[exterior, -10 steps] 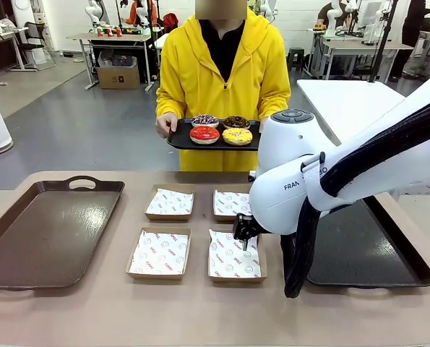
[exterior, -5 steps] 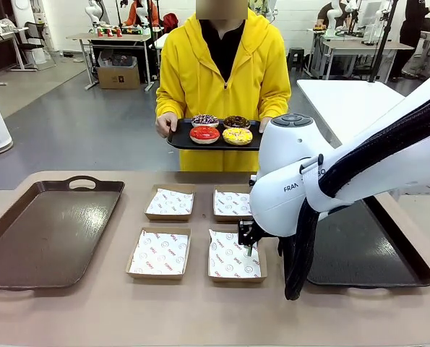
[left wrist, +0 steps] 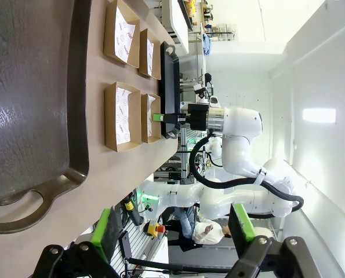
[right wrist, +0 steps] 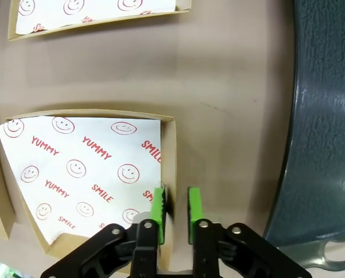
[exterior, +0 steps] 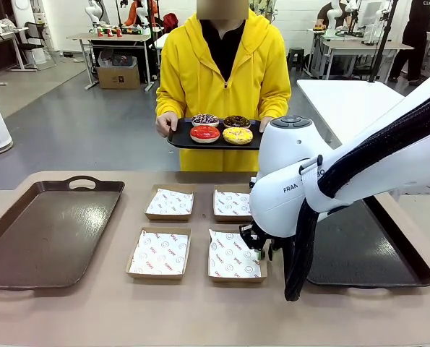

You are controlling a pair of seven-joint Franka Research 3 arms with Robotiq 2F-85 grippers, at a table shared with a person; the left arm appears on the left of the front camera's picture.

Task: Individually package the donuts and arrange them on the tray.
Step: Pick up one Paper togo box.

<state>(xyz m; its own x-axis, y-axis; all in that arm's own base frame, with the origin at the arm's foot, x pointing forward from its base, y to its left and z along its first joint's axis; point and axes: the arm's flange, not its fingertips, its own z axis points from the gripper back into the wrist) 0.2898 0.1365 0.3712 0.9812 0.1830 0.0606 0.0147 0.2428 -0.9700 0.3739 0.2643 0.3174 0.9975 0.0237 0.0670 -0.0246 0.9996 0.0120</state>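
Behind tan table (exterior: 200,311), grey floor (exterior: 92,137)

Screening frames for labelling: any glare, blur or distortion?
Front view: sharp, evenly lit, sheen on the brown tray. Left wrist view: rolled sideways, wide-angle bending, wall patch blown out. Right wrist view: crisp paper print, glare on the dark tray.

Bright, even overhead light leaves a soft shadow on the table (exterior: 200,311) beneath the right end effector (exterior: 261,251), pale sheen on the tray (exterior: 359,253) beside it, and sharp, edge-bent wrist views.
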